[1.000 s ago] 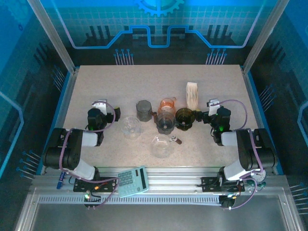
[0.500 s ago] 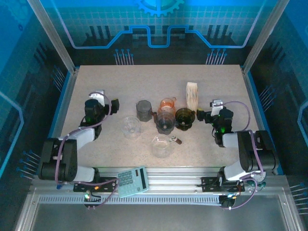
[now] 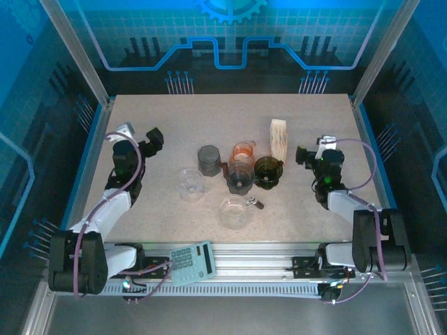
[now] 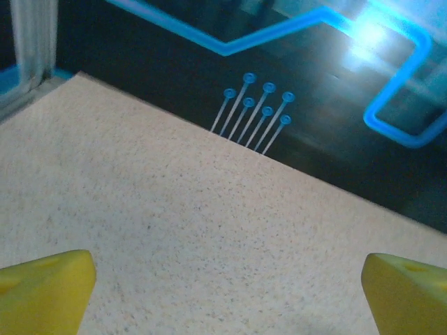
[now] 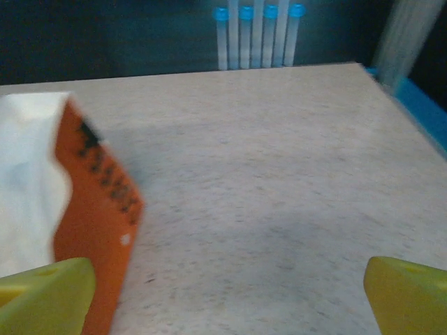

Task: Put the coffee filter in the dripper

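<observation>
On the speckled table (image 3: 174,115), white coffee filters (image 5: 31,195) in orange wrap stand ahead-left of the right gripper (image 3: 302,155); its fingers and the left gripper (image 3: 154,137) fingers are spread apart.

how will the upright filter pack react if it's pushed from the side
The filter pack stands tall and narrow, so it probably tips easily. It looks like paper, so likely light and soft under a squeeze.

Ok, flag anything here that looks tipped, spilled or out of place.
Nothing spilled or tipped: the cups and dripper appear upright near the filter pack. The one oddity is a calculator-like keypad lying askew on the front rail, off the table.
</observation>
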Motion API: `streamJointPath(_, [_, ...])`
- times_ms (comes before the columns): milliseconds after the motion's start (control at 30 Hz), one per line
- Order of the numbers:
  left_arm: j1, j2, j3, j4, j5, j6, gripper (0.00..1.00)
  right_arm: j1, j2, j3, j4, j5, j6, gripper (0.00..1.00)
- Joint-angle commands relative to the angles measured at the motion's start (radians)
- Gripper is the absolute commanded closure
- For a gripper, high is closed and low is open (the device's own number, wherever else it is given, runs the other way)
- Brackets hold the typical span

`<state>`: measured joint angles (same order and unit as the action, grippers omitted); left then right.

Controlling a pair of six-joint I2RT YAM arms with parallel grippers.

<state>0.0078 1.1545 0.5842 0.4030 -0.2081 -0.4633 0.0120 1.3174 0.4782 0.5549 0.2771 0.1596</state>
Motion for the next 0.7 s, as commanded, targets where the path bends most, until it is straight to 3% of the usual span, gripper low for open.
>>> streamJointPath(0, [0.038,-0.049,0.063,-0.258,-0.131,-0.354,0.01,0.012,-0.017,0.105,-0.256,0.245,0.173,0.00])
streamJointPath(167, [0.058,-0.031,0.126,-0.287,0.082,-0.320,0.01,-0.006,-0.108,0.115,-0.455,0.201,0.514,0.00])
streamJointPath(200, [0.058,-0.029,0.133,-0.288,0.106,-0.328,0.01,-0.020,-0.125,0.092,-0.425,0.154,0.537,0.00])
streamJointPath(333, [0.060,-0.022,0.115,-0.188,0.241,-0.348,0.01,-0.043,-0.139,0.030,-0.230,0.004,0.535,0.00])
streamJointPath(533, [0.062,-0.020,0.084,-0.051,0.425,-0.479,0.01,-0.019,-0.128,0.178,-0.511,-0.171,0.459,0.00])
streamJointPath(667, [0.044,-0.032,0.108,-0.159,0.491,-0.483,0.01,0.030,-0.146,0.191,-0.597,-0.224,0.430,0.00])
